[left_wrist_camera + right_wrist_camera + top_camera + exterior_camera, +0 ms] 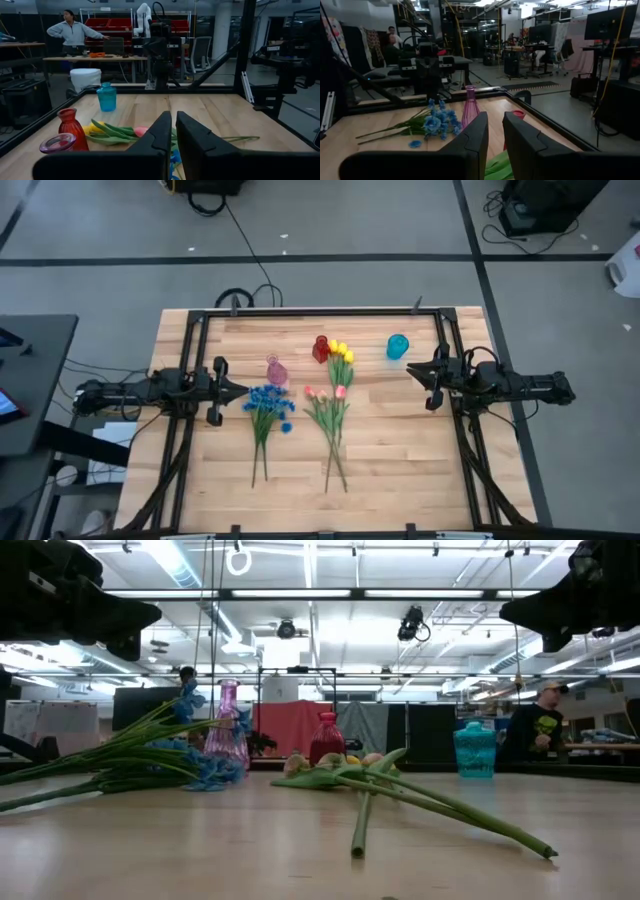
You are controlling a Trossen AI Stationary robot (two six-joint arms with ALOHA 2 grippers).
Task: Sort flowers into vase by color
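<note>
The blue-blossomed bunch (268,404) lies flat left of the table's middle, stems toward the near edge. Pink tulips (324,393) and yellow tulips (342,352) lie beside it with their stems crossing (400,795). Behind them stand three vases: a pink glass one (276,370), a red one (321,348) and a teal one (398,346). My left gripper (243,391) hovers shut just left of the blue blossoms. My right gripper (409,369) hovers partly open to the right of the teal vase. Both are above the table and touch nothing.
A black frame (300,313) runs along the table's far and side edges. Bare wood lies in front of the stems toward the near edge (400,480). People show in the room beyond the table (74,31), (540,730).
</note>
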